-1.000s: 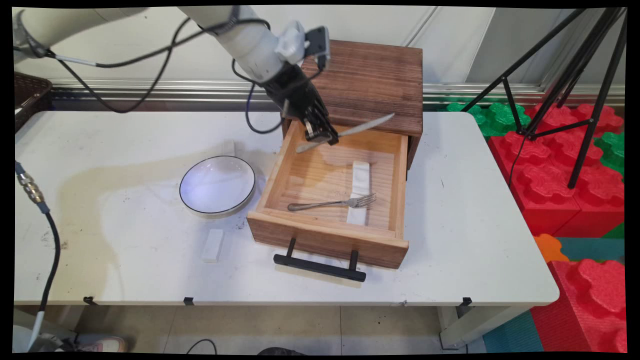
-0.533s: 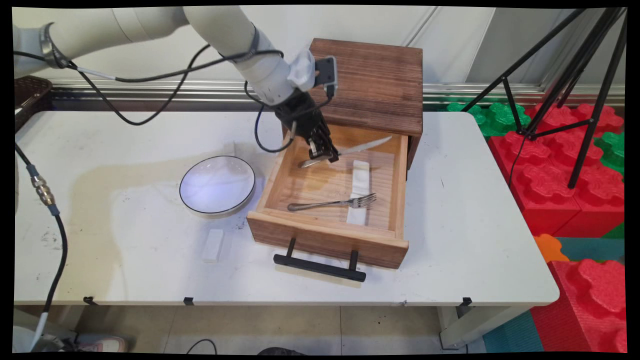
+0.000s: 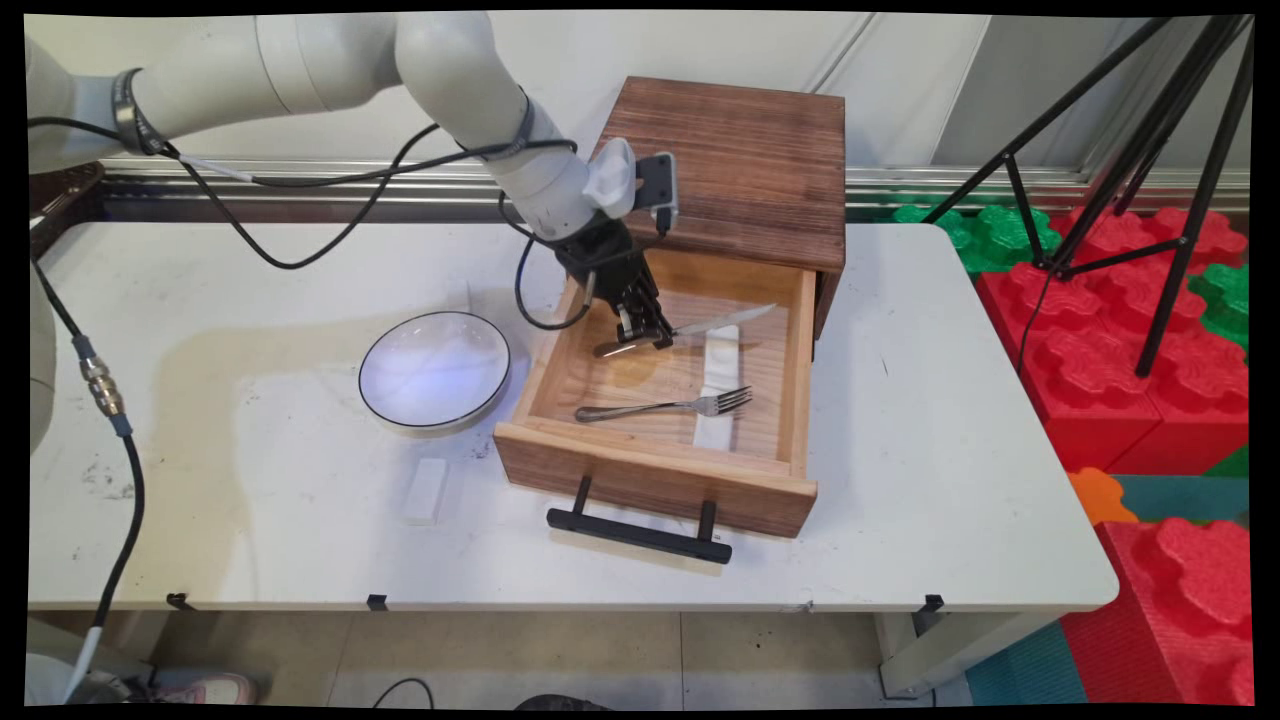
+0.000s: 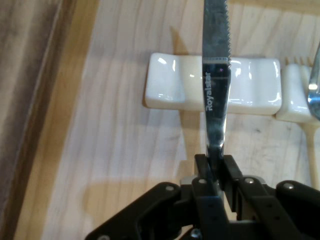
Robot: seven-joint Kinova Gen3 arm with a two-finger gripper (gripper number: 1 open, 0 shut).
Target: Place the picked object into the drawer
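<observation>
My arm comes in from 10 o'clock, wrist pitched down into the open drawer (image 3: 795, 370) — tool (image 3: 647, 337) clamped on the knife (image 3: 722, 320) at its handle. Blade runs out toward 3 o'clock, over the far white rest (image 4: 175, 87); whether it touches, I can't tell. Fork (image 3: 665, 407) lies at 6 o'clock of my tool, tines on the near rest (image 3: 716, 432). Bowl (image 3: 434, 369) sits on the tabletop (image 3: 950, 480) at 9 o'clock of the drawer.
</observation>
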